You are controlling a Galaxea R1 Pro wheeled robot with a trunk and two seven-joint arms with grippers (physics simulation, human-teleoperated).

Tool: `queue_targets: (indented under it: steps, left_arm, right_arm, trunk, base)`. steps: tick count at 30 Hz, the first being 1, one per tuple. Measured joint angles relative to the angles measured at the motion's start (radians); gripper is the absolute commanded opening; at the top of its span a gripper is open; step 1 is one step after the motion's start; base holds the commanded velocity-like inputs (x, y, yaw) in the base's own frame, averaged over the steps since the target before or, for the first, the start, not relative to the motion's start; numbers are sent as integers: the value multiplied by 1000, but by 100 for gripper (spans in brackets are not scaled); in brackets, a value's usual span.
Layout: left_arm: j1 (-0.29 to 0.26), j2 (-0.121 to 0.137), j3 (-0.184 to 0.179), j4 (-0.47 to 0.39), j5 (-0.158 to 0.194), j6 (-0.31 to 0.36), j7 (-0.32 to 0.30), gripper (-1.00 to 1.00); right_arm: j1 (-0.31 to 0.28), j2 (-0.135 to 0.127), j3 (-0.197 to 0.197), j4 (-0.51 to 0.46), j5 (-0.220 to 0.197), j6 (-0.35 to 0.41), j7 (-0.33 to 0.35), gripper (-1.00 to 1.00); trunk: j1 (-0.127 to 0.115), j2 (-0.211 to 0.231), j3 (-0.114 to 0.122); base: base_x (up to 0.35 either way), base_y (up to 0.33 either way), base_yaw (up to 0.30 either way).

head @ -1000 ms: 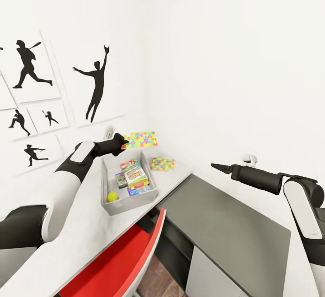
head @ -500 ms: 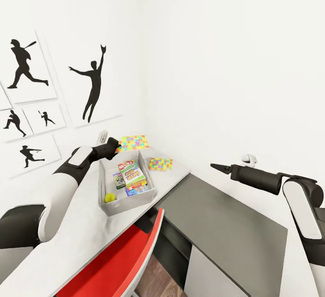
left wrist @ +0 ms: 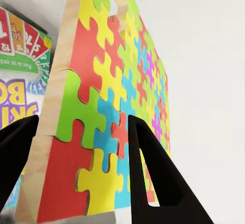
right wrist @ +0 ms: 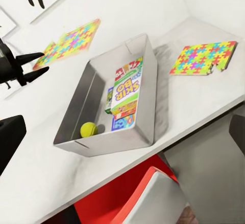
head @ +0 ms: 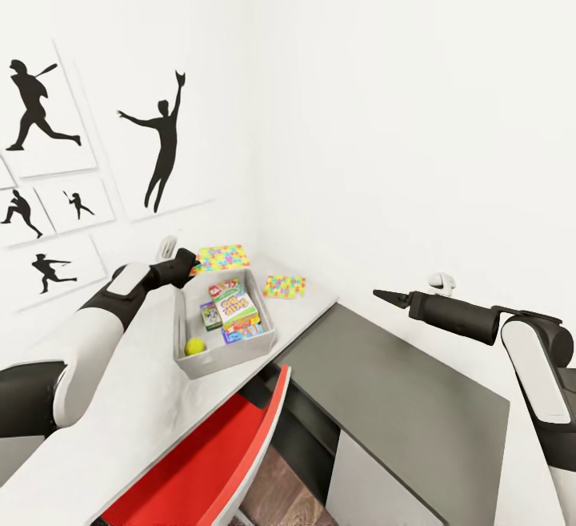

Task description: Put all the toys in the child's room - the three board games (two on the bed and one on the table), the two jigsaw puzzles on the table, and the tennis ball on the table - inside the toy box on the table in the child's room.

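My left gripper (head: 184, 263) is shut on one edge of a colourful jigsaw puzzle (head: 223, 257) and holds it in the air just beyond the far end of the grey toy box (head: 181, 326). Up close, the puzzle (left wrist: 102, 106) sits between the two black fingers (left wrist: 153, 178). The box (right wrist: 76, 111) holds board games (right wrist: 126, 91) and a yellow tennis ball (right wrist: 89, 129). A second puzzle (head: 286, 286) lies flat on the white table right of the box. My right gripper (head: 382, 295) hovers open over the lower grey desk, well away from the box.
A red chair (head: 210, 454) is pushed in at the table's near edge below the box. A lower grey desk (head: 400, 406) adjoins the table on the right. White walls close the corner behind, with black silhouette pictures (head: 164, 142) on the left wall.
The left gripper has carried the puzzle a little leftward and lower, toward the box's far end. The head view has shifted slightly. The right arm has stayed put.
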Motion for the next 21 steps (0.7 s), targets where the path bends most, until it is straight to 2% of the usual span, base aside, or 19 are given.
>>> queue_targets:
  steps: [21]
  left_arm:
    - [-2,10,0,19,2,1,0,-100]
  right_arm:
    - [0,-1,0,0,0,0,0,100]
  trunk:
    - [0,0,-34]
  base:
    - [0,0,0]
